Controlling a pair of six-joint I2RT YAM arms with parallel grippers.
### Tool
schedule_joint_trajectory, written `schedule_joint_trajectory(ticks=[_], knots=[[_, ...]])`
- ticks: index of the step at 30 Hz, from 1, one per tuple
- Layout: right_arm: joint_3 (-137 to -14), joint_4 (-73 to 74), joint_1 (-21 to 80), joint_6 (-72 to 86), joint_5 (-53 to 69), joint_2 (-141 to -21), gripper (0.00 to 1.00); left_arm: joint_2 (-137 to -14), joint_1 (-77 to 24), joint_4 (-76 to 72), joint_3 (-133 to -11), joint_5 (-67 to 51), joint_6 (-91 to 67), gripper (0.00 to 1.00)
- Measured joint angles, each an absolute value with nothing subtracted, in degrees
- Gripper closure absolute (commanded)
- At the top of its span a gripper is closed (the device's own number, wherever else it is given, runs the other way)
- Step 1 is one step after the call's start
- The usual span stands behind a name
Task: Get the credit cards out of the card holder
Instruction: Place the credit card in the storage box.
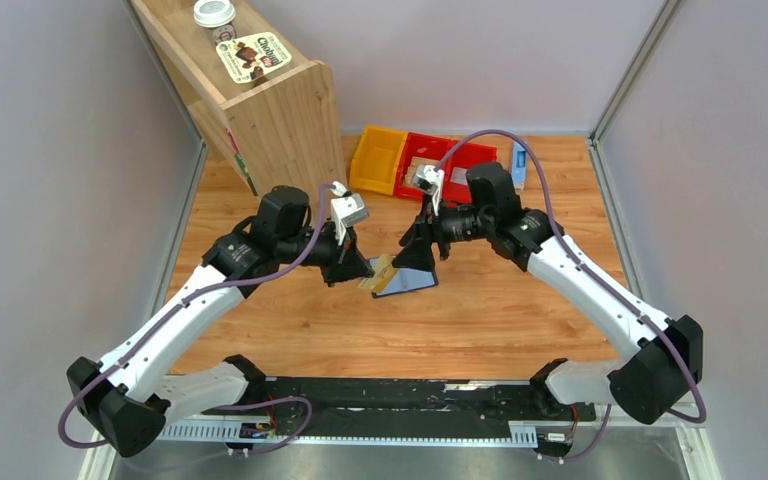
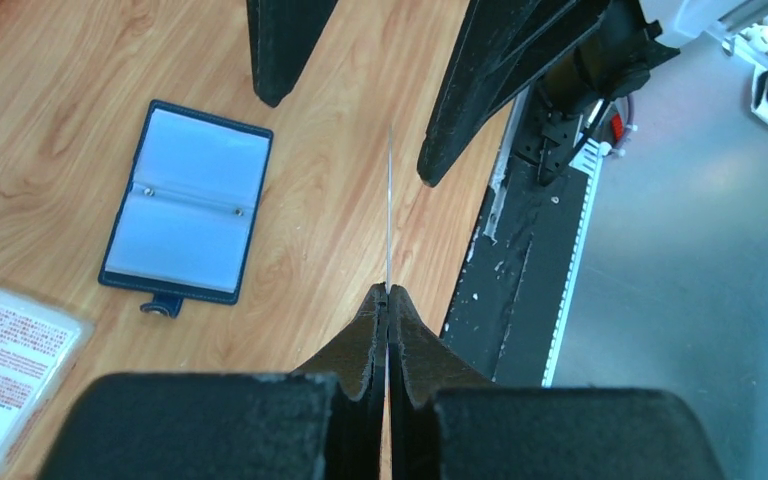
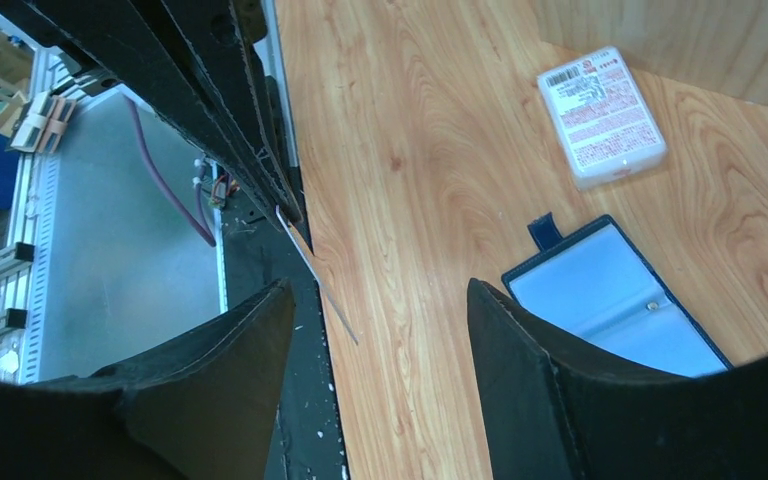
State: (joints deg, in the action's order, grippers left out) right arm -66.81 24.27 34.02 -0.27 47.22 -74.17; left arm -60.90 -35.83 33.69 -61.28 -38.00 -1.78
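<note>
light: bright, even | shadows: soft, faint | focus: sharp | glare: none | wrist views: wide-angle

Credit card comes edge-on in the left wrist view, a bare thin line, face unreadable, its near end buried between the left tool pads. Pink-and-white packet runs off the left edge, print too small to read. Right wrist: card holder slips behind a finger of the right tool. From above, that tool covers part of the holder, and the arm masks some of the red bin contents.
</note>
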Motion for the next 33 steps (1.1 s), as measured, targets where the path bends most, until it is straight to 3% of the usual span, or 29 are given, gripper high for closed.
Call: schedule_joint_trajectory(ticks=[4,8,11,15,17,18,20,25,27,33], knots=[[-67.7,24.5,34.5,-0.8,50.0,-74.8,0.47,-61.5,-35.8,34.5,-62.2,-39.7,-0.7,1.00],[-68.7,24.9,35.3,-1.4,53.1,-75.9,0.70,-62.3,-35.8,34.9,-62.7,-40.2,-0.2,1.00],[-70.0,26.2,36.0,-2.2,55.9,-77.3,0.99,-63.2,-35.8,35.4,-63.5,-40.3,0.2,1.00],[-71.8,28.0,36.4,-3.3,58.0,-79.5,1.00,-63.3,-35.8,36.1,-63.6,-39.5,0.4,0.97],[-72.1,28.1,36.4,-3.3,57.9,-80.1,1.00,-63.2,-35.9,36.2,-63.6,-38.1,0.3,0.85],[-72.2,28.1,36.4,-3.2,57.6,-80.3,1.00,-63.0,-35.9,36.2,-63.6,-36.6,0.2,0.71],[-72.6,27.7,35.6,-2.3,56.6,-80.9,1.00,-62.2,-36.0,36.0,-63.6,-32.5,-0.2,0.57],[-73.7,25.9,30.4,4.4,49.2,-83.7,1.00,-56.2,-35.8,34.5,-62.5,-19.2,-2.6,0.36],[-75.0,25.2,27.5,8.1,43.8,-85.9,1.00,-51.6,-35.7,33.0,-60.5,-12.9,-3.9,0.21],[-80.5,22.9,20.6,19.3,23.8,-94.4,1.00,-37.2,-35.7,29.8,-51.5,3.9,-7.7,0.20]])
